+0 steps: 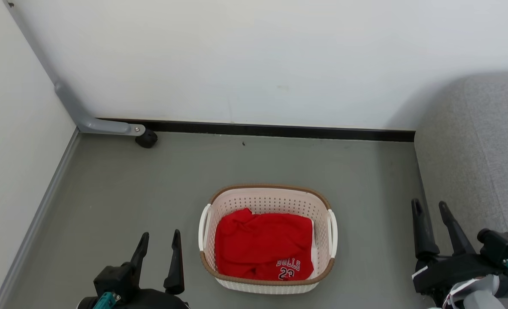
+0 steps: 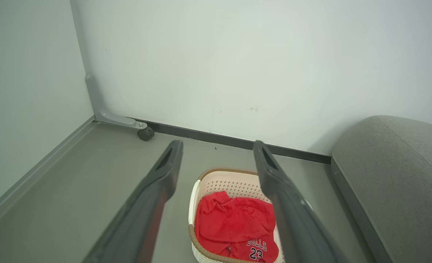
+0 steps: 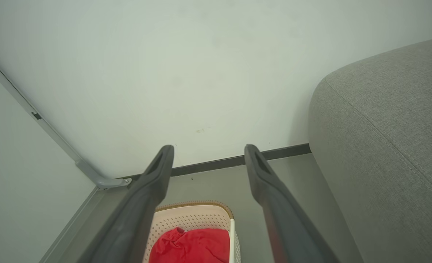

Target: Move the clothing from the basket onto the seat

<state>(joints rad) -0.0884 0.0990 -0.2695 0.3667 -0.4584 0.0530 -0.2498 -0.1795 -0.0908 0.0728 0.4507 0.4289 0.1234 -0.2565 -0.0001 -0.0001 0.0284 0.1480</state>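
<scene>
Red clothing (image 1: pixel 260 246) printed "BULLS 23" lies crumpled in the cream basket (image 1: pixel 267 194) on the grey floor, centre of the head view. The clothing (image 2: pixel 234 223) and basket (image 2: pixel 216 177) also appear in the left wrist view, and the clothing (image 3: pixel 192 246) and basket (image 3: pixel 194 217) at the bottom of the right wrist view. The grey seat (image 1: pixel 477 141) rises at the right; the seat (image 2: pixel 398 175) and seat (image 3: pixel 387 135) show in both wrist views. My left gripper (image 1: pixel 161 238) hangs open left of the basket. My right gripper (image 1: pixel 430 206) is open between basket and seat. Both are empty.
A white wall with a black baseboard (image 1: pixel 279 128) runs behind the basket. A grey frame leg with a black caster (image 1: pixel 146 138) stands in the far left corner, beside a white side panel (image 1: pixel 13 150). Bare floor surrounds the basket.
</scene>
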